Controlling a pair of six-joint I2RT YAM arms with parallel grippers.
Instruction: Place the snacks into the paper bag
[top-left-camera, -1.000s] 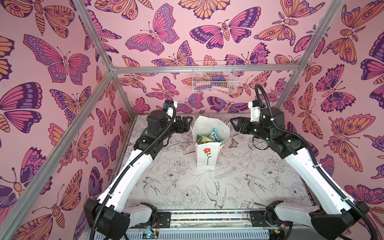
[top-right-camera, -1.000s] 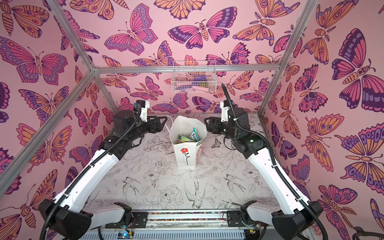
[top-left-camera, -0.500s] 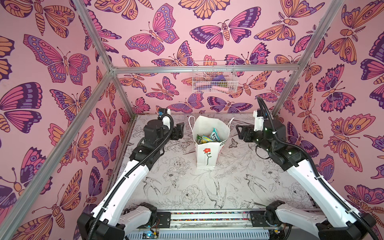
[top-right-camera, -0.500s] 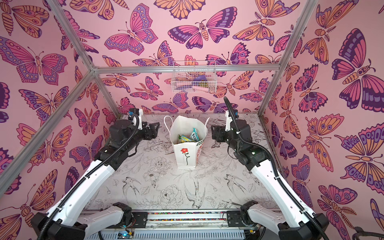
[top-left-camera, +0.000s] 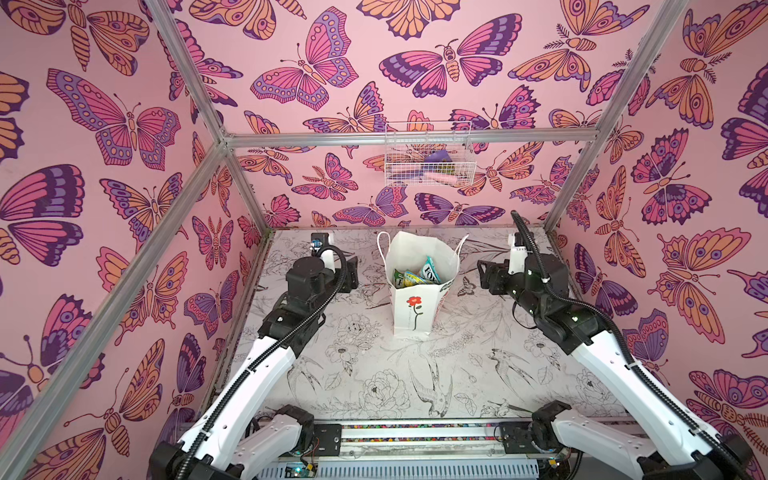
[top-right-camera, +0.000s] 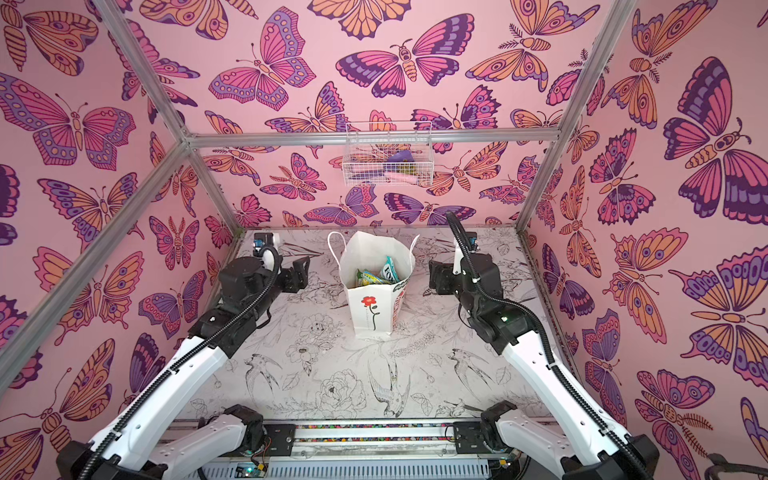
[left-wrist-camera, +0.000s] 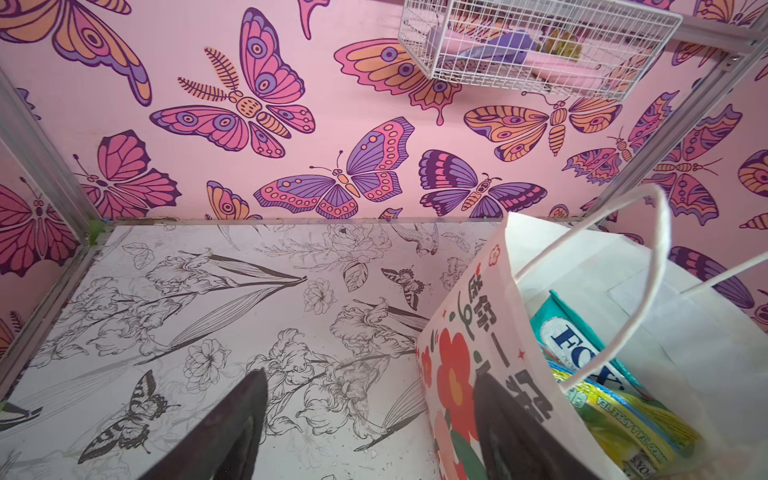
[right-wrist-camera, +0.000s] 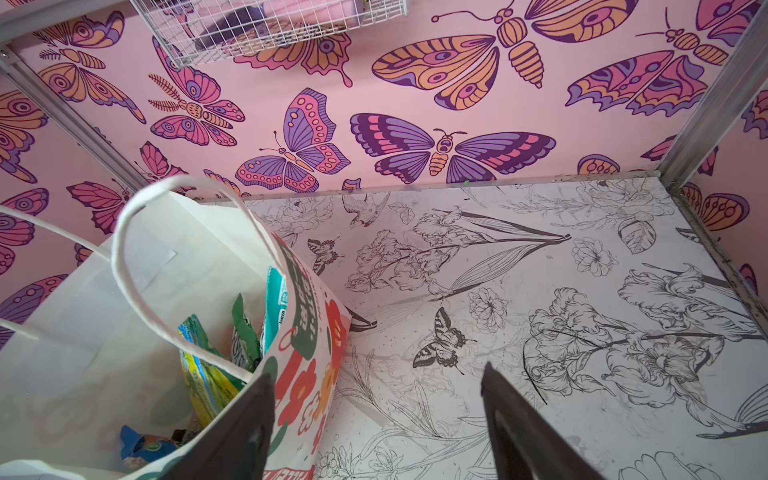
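Note:
The white paper bag (top-left-camera: 409, 320) (top-right-camera: 372, 309) stands upright mid-table, its mouth open and its red flower facing the front. Snacks (top-left-camera: 420, 274) (top-right-camera: 380, 274) lie inside: a teal FOX'S packet (left-wrist-camera: 575, 343), green-yellow packets (right-wrist-camera: 208, 376) and a small blue packet (right-wrist-camera: 145, 446). My left gripper (top-left-camera: 353, 270) (left-wrist-camera: 370, 374) hangs open and empty just left of the bag, one finger (left-wrist-camera: 511, 432) by its printed side (left-wrist-camera: 457, 374). To the bag's right, my right gripper (top-left-camera: 484, 274) (right-wrist-camera: 377, 371) is also open and empty, with one finger (right-wrist-camera: 245, 424) near the rim.
A white wire basket (top-left-camera: 428, 160) (top-right-camera: 388, 160) with a few items hangs on the back wall above the bag. Metal frame posts and pink butterfly walls close in the flower-printed table (top-left-camera: 374, 374) on three sides.
Both grippers have drawn back and down from the bag's top edges, left going left and right going right. The bag's cord handles now stand free. The bag stays put.

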